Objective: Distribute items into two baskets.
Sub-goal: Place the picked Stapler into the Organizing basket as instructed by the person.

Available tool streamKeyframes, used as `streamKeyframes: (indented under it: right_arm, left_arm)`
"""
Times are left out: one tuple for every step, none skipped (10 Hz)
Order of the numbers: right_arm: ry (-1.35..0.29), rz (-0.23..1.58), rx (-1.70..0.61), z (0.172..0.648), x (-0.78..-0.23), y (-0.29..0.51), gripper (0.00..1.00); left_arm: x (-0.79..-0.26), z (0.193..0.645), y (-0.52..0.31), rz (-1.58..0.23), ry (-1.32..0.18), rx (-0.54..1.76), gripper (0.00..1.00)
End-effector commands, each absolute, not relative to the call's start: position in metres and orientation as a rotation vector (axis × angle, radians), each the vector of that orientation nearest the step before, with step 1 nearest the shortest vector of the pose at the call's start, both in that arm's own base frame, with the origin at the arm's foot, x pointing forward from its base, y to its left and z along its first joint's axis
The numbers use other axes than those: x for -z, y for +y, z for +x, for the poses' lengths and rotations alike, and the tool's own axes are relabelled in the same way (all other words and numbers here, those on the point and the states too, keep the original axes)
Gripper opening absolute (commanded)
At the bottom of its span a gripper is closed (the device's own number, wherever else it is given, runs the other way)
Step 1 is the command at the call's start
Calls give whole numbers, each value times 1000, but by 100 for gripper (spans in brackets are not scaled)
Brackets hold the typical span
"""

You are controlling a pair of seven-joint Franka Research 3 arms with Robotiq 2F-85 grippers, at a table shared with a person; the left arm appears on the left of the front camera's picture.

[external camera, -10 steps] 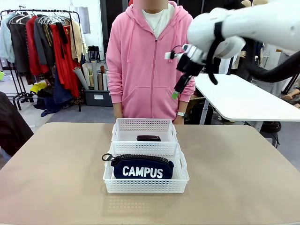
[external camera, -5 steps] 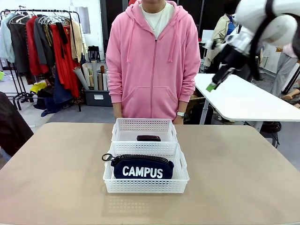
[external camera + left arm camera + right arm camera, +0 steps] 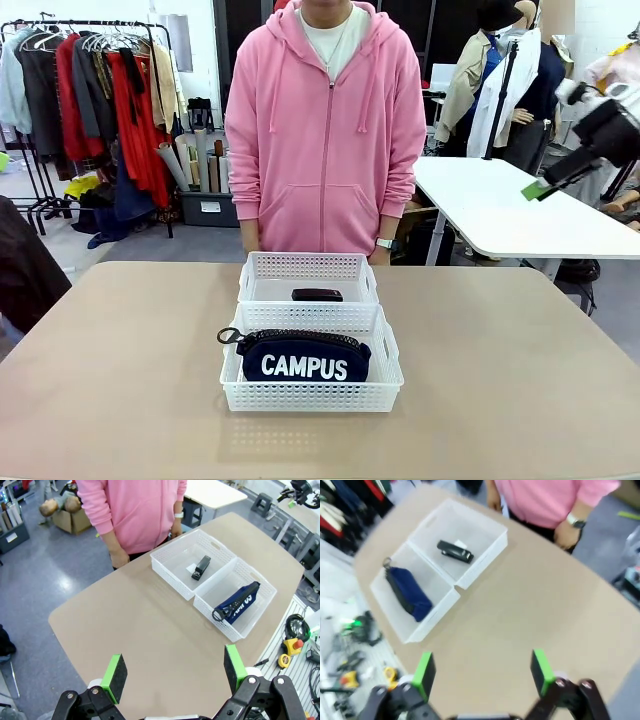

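Observation:
The navy "CAMPUS" pouch lies in the larger near basket; in the left wrist view the pouch lies in that basket. The black stapler rests in the smaller far basket, also seen as stapler and stapler. My right gripper hangs high at the far right, well away from the baskets. In its own view the right gripper is open and empty, high above the table. My left gripper is open and empty, far above the table.
A person in a pink hoodie stands at the far edge behind the baskets, hands down. A white table stands behind on the right, a clothes rack on the left. Bare tabletop surrounds the baskets.
My right arm has swung up and away to the right, from in front of the person to the frame's right edge. Baskets, pouch and stapler have not moved.

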State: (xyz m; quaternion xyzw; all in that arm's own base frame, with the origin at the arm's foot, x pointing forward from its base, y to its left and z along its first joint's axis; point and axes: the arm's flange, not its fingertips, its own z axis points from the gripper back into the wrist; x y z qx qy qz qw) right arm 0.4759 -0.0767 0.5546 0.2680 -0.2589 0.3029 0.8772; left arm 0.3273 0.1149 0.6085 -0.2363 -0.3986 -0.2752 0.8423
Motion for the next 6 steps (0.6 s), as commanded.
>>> streamKeyframes:
  right_arm:
    - [-648, 584, -638, 447, -544, -79, 100]
    - [-659, 581, -640, 435, -540, -81, 100]
    - [-668, 582, -640, 426, -536, -84, 100]
    - [-682, 582, -621, 420, -532, -89, 100]
    - [-692, 583, -612, 416, -532, -91, 100]
    - [-728, 583, -619, 412, -535, -89, 100]
  left_arm:
    - [-609, 327, 115, -503, -852, 586, 100]
    - [-609, 327, 115, -503, -852, 586, 100]
    - [-609, 327, 115, -503, -852, 586, 100]
    - [-609, 327, 115, -503, -852, 586, 100]
    - [-609, 327, 115, -503, -852, 586, 100]
    - [-609, 327, 115, -503, -852, 586, 100]
